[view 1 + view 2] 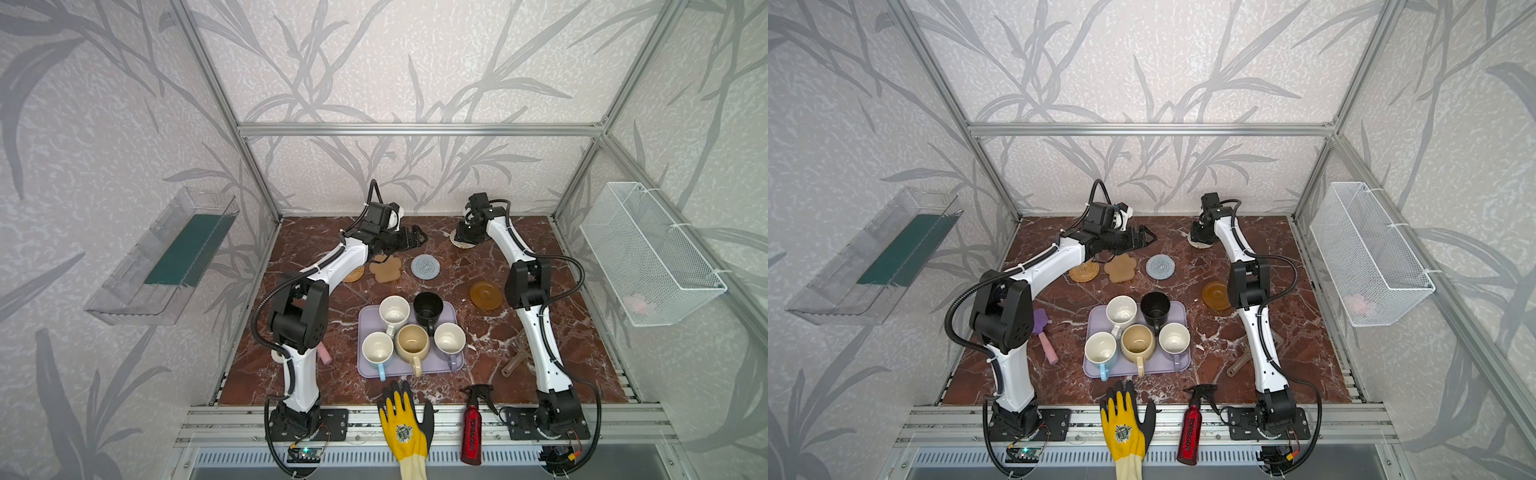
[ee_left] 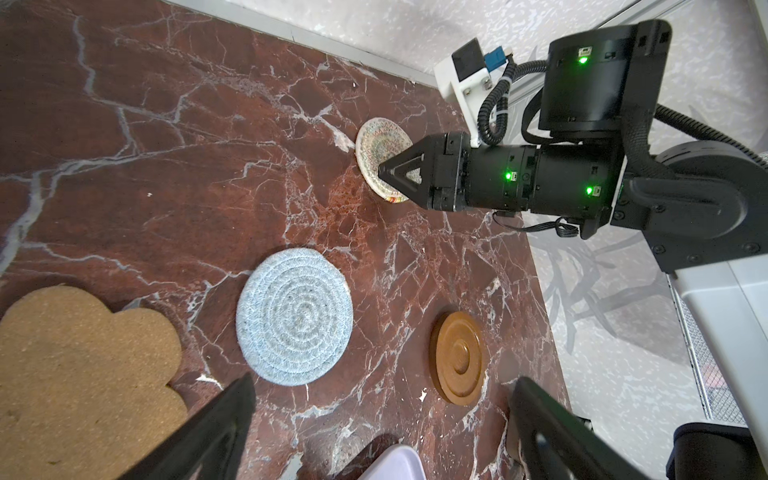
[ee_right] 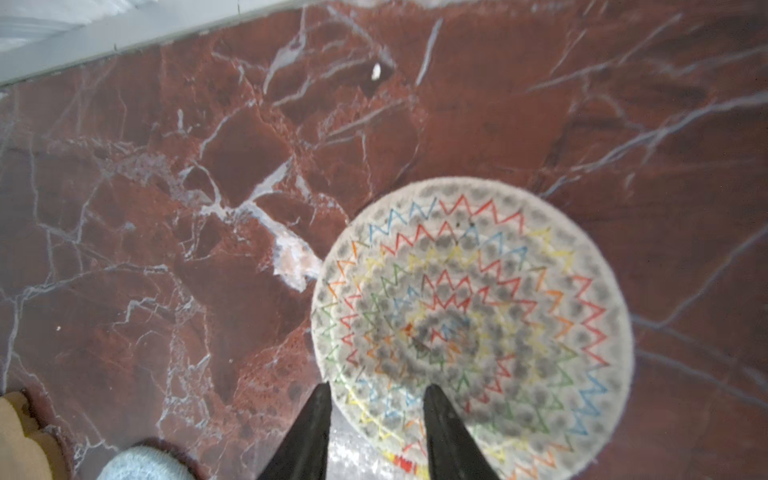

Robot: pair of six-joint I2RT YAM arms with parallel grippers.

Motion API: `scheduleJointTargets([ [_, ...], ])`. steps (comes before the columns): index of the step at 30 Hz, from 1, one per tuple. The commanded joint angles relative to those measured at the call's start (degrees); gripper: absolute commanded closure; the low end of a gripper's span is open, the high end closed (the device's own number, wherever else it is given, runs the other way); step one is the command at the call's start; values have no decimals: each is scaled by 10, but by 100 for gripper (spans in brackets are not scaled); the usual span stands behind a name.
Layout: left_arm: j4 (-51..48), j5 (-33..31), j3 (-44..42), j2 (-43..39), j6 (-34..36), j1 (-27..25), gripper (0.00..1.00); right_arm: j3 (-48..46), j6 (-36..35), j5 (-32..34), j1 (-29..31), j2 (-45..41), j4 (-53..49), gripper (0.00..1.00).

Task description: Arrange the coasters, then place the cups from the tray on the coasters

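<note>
Right end effector (image 3: 378,387): jaws narrowed with a gap between them, nothing clamped. The tips sit over the near rim of the cream spiral coaster (image 3: 473,328); whether they touch it, cannot tell. That coaster lies at 1 o'clock on the counter (image 1: 490,345), close to the back edge and frame rail, with little room behind it.

Left end effector (image 2: 382,380): jaws spread wide, empty, hanging over bare marble at 12 o'clock.

Row at 11 to 12 o'clock:
- orange rattan coaster (image 1: 1084,271), partly under the left arm
- paw-shaped coaster (image 1: 386,268), just beside it
- grey-blue coaster (image 1: 425,266), near but apart

Open marble separates the grey-blue coaster from the cream one. Amber disc (image 1: 485,295) at 3 o'clock, just beside the right arm's elbow.

Lavender tray (image 1: 434,368), centre toward 6 o'clock, carries all five:
- white speckled mug (image 1: 394,309)
- black mug (image 1: 428,307)
- light blue mug (image 1: 377,349)
- beige-yellow mug (image 1: 412,343)
- lavender-grey mug (image 1: 449,338)

Front edge: yellow glove (image 1: 405,432) lies across it at 6 o'clock, red spray bottle (image 1: 471,432) at 5 o'clock. The bottle has lengthwise lettering and the glove a round emblem; neither is legible.
</note>
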Motion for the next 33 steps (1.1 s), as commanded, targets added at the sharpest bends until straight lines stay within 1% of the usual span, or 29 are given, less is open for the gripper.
scheduleJointTargets([
  [1,-28,-8,19,6,18,-4,2,-15,-18,-18,4,-4,-47,62],
  [5,-43,-20,19,-1,26,-4,2,-47,-29,-24,12,-30,-72,63],
  [10,-50,-18,20,-6,26,-6,2,-121,-32,-28,26,-79,-77,65],
  [14,-52,-15,21,-14,26,-7,1,-215,-26,-21,43,-134,-44,65],
  [18,-51,-9,19,-22,19,-8,2,-288,-10,-19,54,-167,-11,66],
  [25,-64,-4,32,-23,9,-13,2,-387,5,-16,74,-211,32,66],
  [28,-65,-9,30,-26,5,-15,2,-421,18,22,73,-233,50,66],
  [33,-67,-17,30,-30,3,-20,2,-411,11,27,57,-238,27,67],
])
